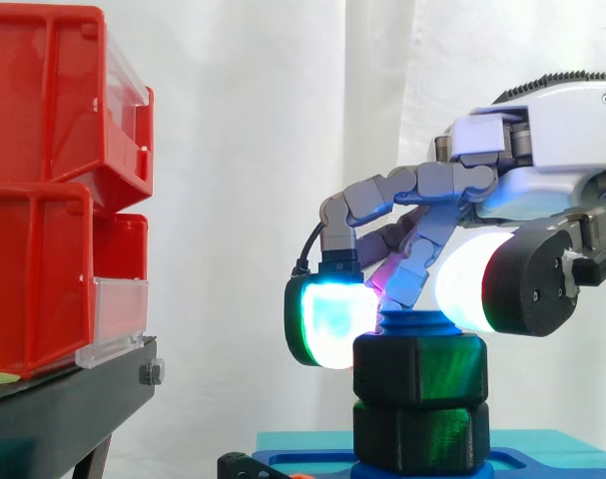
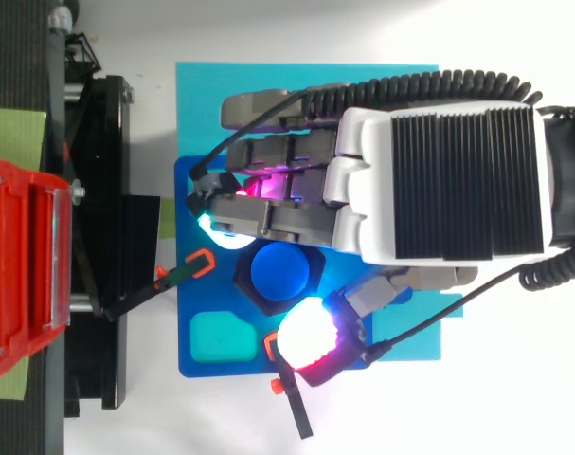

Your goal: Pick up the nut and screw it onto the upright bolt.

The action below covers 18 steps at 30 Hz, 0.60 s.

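Before the white curtain [image 1: 243, 150], your hand [image 2: 439, 171] curls its fingers [image 1: 327, 319] around the top of the vertical bolt, the nut sitting just below.

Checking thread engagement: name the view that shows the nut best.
Side view: the nut shows full height, with thread of the blue bolt poking out above it. In the top view its dark hex rim rings the bolt's round top.
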### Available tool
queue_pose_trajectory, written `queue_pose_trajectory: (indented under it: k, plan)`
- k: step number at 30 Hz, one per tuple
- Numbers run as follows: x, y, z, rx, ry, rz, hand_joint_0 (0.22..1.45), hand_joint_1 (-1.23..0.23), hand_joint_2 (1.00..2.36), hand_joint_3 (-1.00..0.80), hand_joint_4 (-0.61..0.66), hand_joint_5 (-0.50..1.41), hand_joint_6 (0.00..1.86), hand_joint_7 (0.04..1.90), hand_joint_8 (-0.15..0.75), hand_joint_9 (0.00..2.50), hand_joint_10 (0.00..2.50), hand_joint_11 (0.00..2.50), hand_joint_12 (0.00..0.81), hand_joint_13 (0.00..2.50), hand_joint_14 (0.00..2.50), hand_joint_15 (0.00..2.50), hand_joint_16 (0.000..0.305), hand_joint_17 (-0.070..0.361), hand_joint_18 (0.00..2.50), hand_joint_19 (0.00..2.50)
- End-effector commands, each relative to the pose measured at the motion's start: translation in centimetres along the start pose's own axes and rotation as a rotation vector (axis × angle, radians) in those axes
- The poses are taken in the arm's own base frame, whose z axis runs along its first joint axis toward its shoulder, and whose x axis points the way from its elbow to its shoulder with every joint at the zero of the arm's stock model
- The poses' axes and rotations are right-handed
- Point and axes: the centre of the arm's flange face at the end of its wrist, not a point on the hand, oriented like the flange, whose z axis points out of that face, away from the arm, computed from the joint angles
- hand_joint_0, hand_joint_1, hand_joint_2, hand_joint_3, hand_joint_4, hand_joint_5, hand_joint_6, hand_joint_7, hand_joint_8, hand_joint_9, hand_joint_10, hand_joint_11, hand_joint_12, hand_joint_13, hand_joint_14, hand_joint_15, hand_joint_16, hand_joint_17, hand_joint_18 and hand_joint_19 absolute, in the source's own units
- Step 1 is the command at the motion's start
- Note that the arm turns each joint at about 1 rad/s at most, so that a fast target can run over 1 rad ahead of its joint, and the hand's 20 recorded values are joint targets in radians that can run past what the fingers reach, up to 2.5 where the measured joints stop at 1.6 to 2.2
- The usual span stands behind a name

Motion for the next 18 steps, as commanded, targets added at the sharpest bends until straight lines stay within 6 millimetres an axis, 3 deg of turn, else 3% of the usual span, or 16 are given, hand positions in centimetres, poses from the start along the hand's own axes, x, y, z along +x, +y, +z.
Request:
queue_pose_trajectory:
  k: [1, 8, 18]
  plan:
    - [0.0, -0.3, -0.1, 0.001, 0.0, 0.0, 0.5, -0.36, 1.0, -0.5, 0.15, 0.01, 0.59, 1.42, 0.241, 1.04, 0.0, 0.0, 0.176, 0.87, 0.0, 0.0, 0.021, 0.047, 0.49, 0.02]
    - [0.0, -0.9, -0.2, 0.004, 0.0, 0.0, 0.51, -0.36, 1.0, -0.5, 0.11, 0.02, 0.61, 1.41, 0.241, 1.16, 0.0, 0.0, 0.161, 0.93, 0.0, 0.0, 0.019, 0.043, 0.57, 0.05]
    - [-0.1, -1.9, -0.5, 0.009, 0.0, -0.001, 0.51, -0.34, 1.0, -0.5, 0.09, 0.07, 0.56, 1.58, 0.233, 1.41, 0.0, 0.0, 0.136, 1.03, 0.0, 0.0, 0.019, 0.042, 0.65, 0.09]
